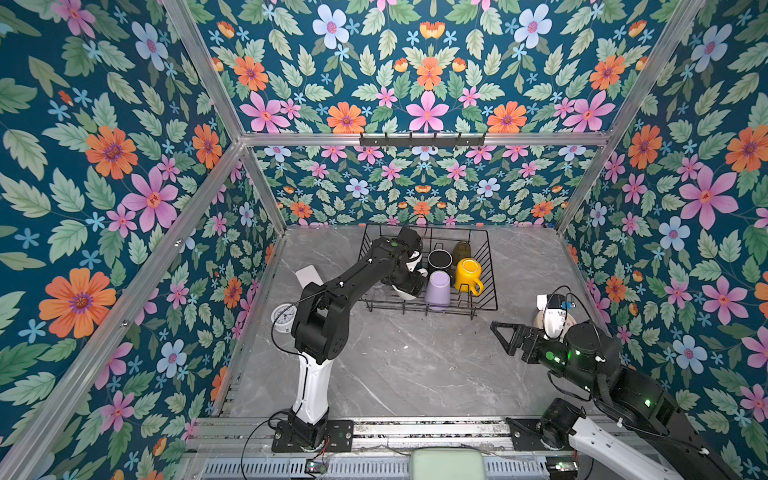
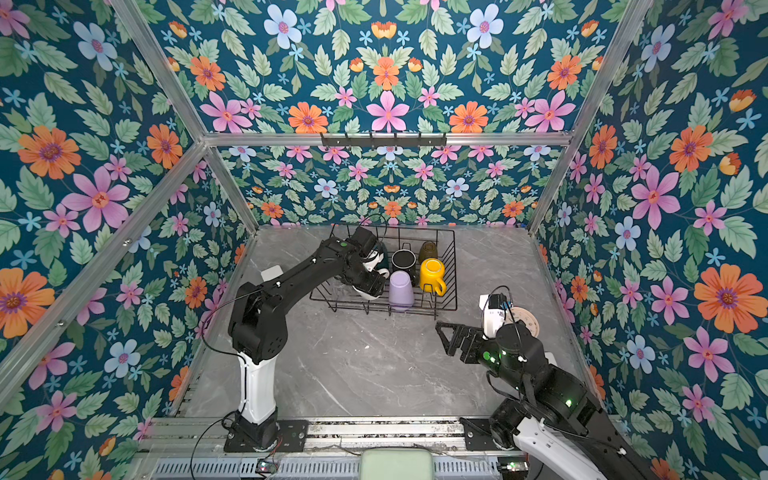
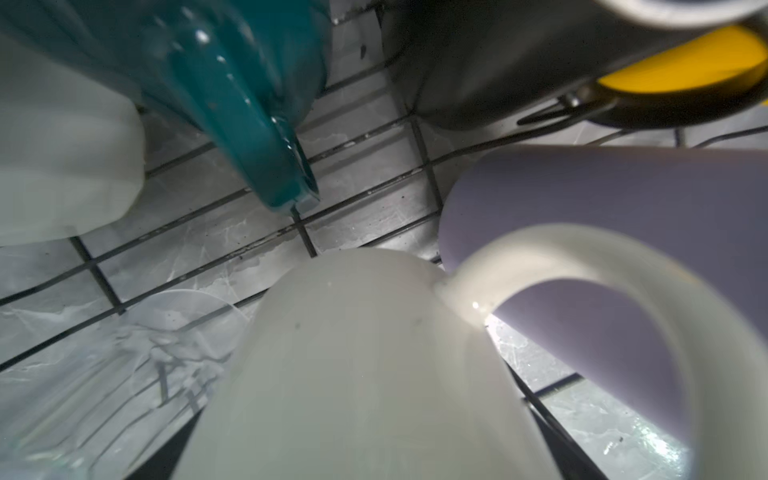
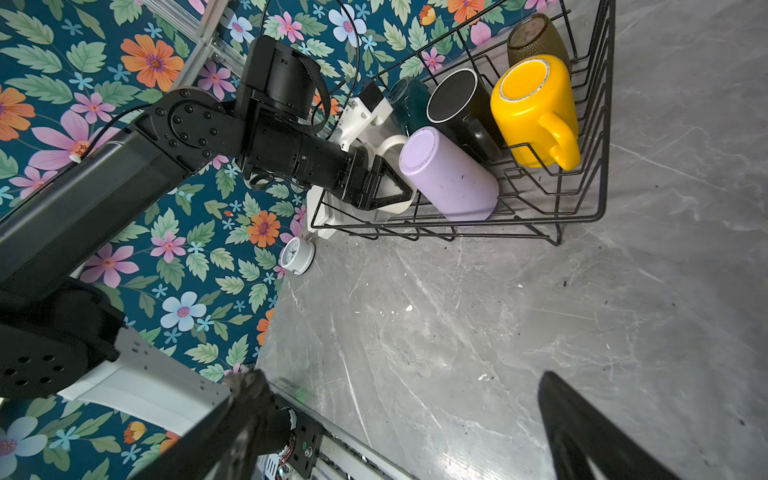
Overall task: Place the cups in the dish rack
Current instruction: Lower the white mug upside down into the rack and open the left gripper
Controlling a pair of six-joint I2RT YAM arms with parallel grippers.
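Wire dish rack (image 1: 492, 286) on grey marble-look table (image 1: 395, 365) holds a glossy yellow mug (image 1: 467, 272) and a matte lilac tumbler (image 2: 401, 291), bottoms up, in both top views. Left wrist: smooth white mug (image 3: 353, 353) close up inside the rack. Right wrist: left gripper (image 4: 395, 187) splayed wide around it, can't tell if it's gripping; right gripper (image 4: 399, 378) wide open, empty.

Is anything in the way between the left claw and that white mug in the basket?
Nothing visible. The left gripper is right at the white mug inside the dish rack. The lilac tumbler lies close beside it, not between.
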